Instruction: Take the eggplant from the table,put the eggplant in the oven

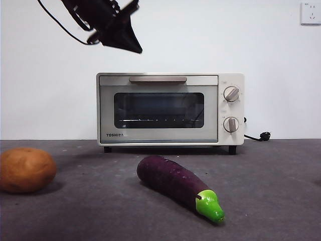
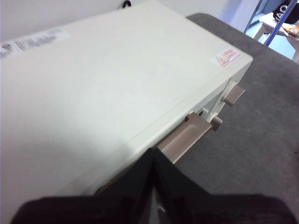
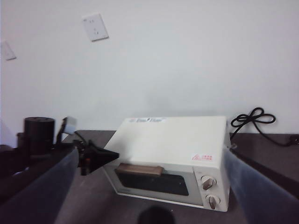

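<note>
The eggplant (image 1: 175, 183), dark purple with a green stem cap, lies on the table (image 1: 271, 191) in front of the oven (image 1: 170, 108). The oven door is closed, with its beige handle (image 1: 158, 79) along the top edge. My left gripper (image 1: 131, 45) hangs shut and empty above the oven's upper left. In the left wrist view its tip (image 2: 154, 153) sits just over the oven top (image 2: 103, 84), close to the handle (image 2: 187, 137). My right gripper (image 3: 149, 158) is open, held high and back from the oven (image 3: 173, 158); it holds nothing.
A round brown potato (image 1: 26, 169) sits on the table at the left. The oven's black power cord (image 1: 258, 136) trails off to its right along the wall. A wall socket (image 1: 311, 12) is at the upper right.
</note>
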You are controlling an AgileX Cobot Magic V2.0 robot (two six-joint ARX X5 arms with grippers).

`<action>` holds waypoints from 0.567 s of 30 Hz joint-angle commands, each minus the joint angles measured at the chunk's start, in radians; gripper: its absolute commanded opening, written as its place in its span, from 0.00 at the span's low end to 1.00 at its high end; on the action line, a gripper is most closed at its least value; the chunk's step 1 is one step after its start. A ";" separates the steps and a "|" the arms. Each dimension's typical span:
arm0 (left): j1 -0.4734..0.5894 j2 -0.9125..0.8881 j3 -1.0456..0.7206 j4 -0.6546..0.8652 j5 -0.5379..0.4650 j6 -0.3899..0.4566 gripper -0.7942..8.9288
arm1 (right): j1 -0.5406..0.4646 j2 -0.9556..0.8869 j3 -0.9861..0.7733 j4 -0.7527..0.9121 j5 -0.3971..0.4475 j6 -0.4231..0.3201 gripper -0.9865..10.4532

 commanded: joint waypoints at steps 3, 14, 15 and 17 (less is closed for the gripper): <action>-0.013 0.050 0.001 0.018 -0.001 0.021 0.08 | 0.002 0.005 0.005 0.001 -0.003 0.007 0.69; -0.018 0.086 0.001 0.028 -0.005 0.030 0.08 | 0.014 0.005 0.005 -0.008 -0.003 0.007 0.69; -0.018 0.089 0.001 0.025 -0.005 0.030 0.08 | 0.014 0.005 0.005 -0.008 -0.003 0.007 0.69; -0.018 0.095 0.001 0.023 -0.006 0.032 0.08 | 0.014 0.005 0.005 -0.008 -0.003 0.007 0.69</action>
